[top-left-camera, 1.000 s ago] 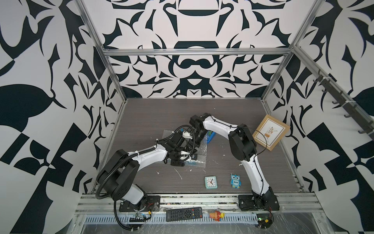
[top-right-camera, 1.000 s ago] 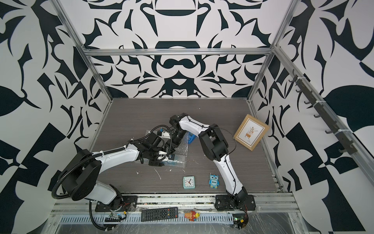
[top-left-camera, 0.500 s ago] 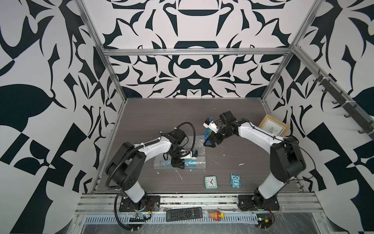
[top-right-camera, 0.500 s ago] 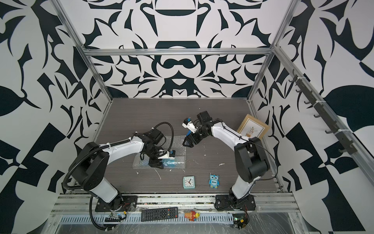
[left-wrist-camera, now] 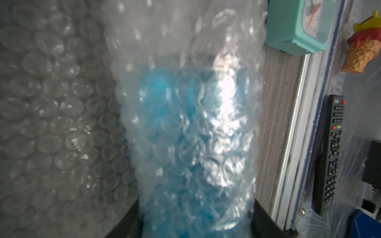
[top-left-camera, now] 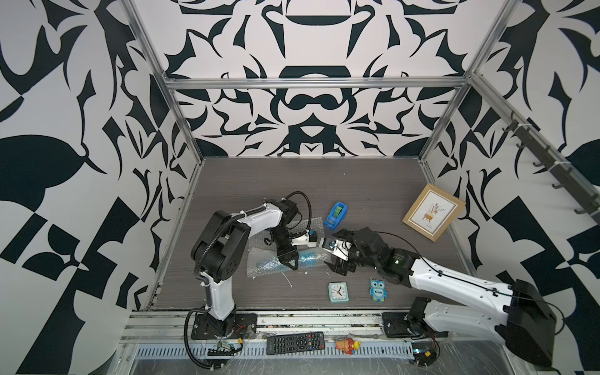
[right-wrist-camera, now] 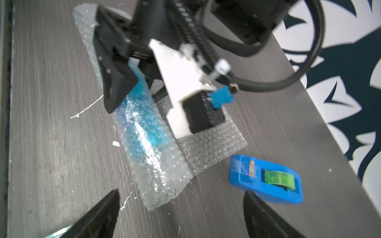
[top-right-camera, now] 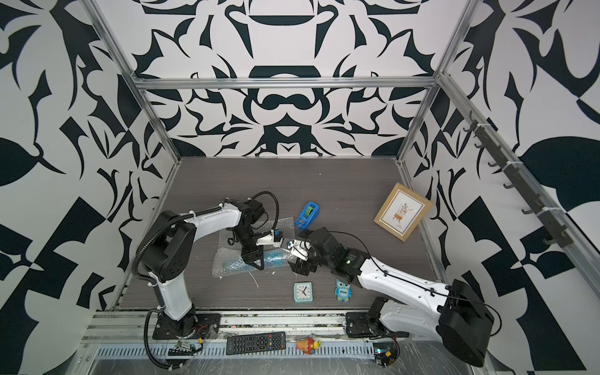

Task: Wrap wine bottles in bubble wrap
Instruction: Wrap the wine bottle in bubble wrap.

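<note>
Jaws on the left arm point(top-left-camera: 256, 218) are clenched on the clear bubble wrap sheet point(top-left-camera: 259, 267), one jaw on each side of the roll. Inside the roll is the small glass bottle of blue liquid point(top-left-camera: 306, 258). It lies on its side on the grey wooden bench point(top-left-camera: 324, 181), and its blue shows through the bubbles. Part of the sheet lies flat on the bench on the far side of the roll.

Jaws on the right arm point(top-left-camera: 454, 282) are wide apart with nothing between them. They hang near one end of the roll.

A blue tape holder with a green roll point(top-left-camera: 336, 214) sits close to that end, apart from the wrap. A small teal clock point(top-left-camera: 338, 291) and a blue owl toy point(top-left-camera: 378, 290) stand by the bench's front edge.
</note>
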Tool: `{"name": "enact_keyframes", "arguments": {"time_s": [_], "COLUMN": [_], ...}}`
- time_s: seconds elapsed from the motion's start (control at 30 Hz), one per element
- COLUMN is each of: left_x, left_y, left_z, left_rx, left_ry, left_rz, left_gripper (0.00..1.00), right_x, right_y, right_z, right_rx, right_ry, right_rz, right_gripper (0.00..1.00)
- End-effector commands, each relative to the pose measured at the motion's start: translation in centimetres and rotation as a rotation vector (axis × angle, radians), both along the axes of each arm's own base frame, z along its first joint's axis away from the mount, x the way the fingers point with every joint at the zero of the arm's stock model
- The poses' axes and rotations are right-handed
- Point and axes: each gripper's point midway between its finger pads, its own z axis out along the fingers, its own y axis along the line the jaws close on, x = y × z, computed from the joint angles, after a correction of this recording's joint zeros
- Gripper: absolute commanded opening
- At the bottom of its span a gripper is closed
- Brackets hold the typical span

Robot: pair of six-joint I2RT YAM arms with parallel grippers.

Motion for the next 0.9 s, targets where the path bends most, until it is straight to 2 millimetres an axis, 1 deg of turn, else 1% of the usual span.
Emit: {"name": "enact_keyframes", "arguments": {"time_s": [0.0, 0.17, 0.3, 0.5, 0.7, 0.87], "left_x": [-2.4, -2.1, -1.9, -1.2, -1.1, -1.2], "left_y": [0.6, 0.4, 0.3, 0.2, 0.3, 0.3], "left_z": [1.3, 1.6, 1.8, 1.8, 1.5, 1.4], "left_rx": [0.031, 0.029, 0.032, 0.018, 0.015, 0.008], "left_ry": [0.163, 0.189, 0.223, 0.245, 0.247, 0.248], "left_rz": [0.032, 0.047, 0.064, 0.093, 0.098, 0.094], "left_gripper": [0.21, 0.22, 0.23, 0.23, 0.24, 0.24], "right_x": [0.4, -1.2, -1.6, -1.0, 0.4, 1.0], "right_y": [1.3, 4.4, 6.1, 8.1, 9.5, 9.8], "right_z": [0.3, -1.8, -3.0, -4.6, -6.4, -8.1], "right_rx": [-0.106, -0.230, -0.268, -0.289, -0.322, -0.366], "right_ry": [-0.178, -0.191, -0.219, -0.222, -0.234, -0.216], "right_rz": [0.079, 0.238, 0.302, 0.333, 0.317, 0.311], "right_gripper": [0.92, 0.85, 0.84, 0.84, 0.83, 0.74]}}
